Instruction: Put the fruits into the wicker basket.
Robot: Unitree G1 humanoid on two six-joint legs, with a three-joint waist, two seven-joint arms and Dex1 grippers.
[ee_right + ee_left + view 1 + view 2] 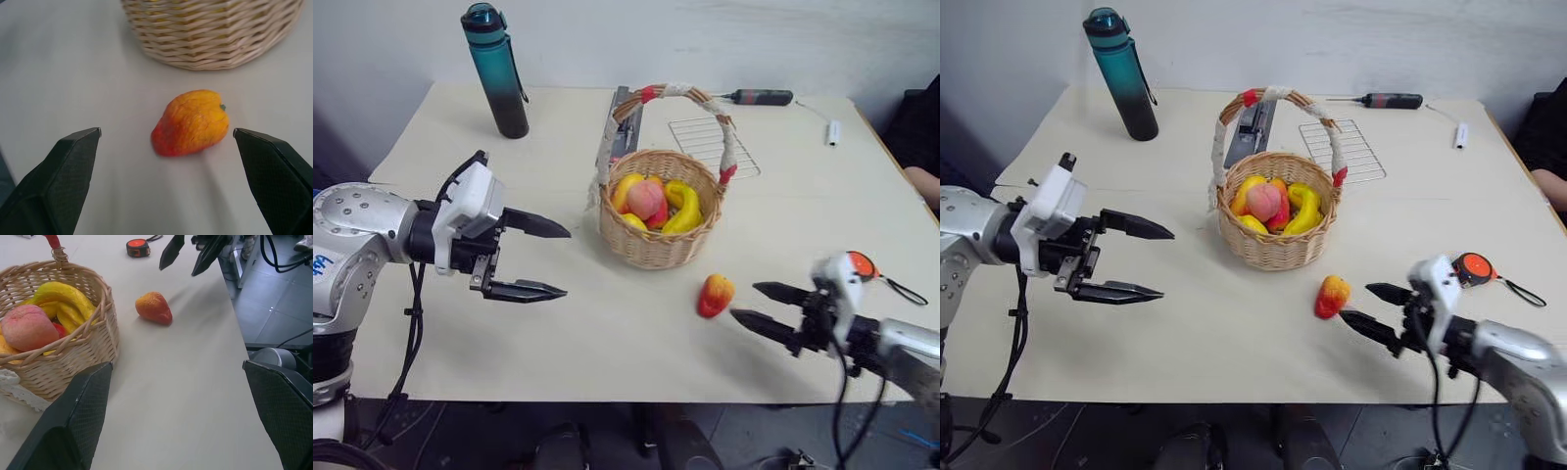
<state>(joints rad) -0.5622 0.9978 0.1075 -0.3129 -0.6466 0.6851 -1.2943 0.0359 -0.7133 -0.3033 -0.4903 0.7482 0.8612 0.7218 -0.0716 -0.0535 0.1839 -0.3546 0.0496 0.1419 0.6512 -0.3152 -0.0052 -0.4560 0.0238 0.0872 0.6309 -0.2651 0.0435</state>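
Two hands hang over one pale table [558,333], which carries everything else. Largest on it is the wicker basket [656,245], sitting near the middle with its cloth-wrapped handle arched above; inside lie the pink peach [646,199] on top and several yellow pieces around it, which look like bananas or peppers, though the view is too coarse to say which. Behind the basket stand a tall teal bottle [496,69], upright near the far left edge, a wire rack [710,145] lying flat, and a dark flat object partly hidden by the handle. A screwdriver-like tool [759,97] rests near the far edge. The left hand [536,259] hovers left of the basket, apart from it, its fingers spread wide and holding nothing. The right hand [762,305] sits low near the table's front right, fingers likewise spread and empty, pointing at the red-and-yellow mango [190,122], which lies on the bare table just in front of the basket, outside it and touching neither finger. An orange tape measure [1475,268] lies behind the right hand.
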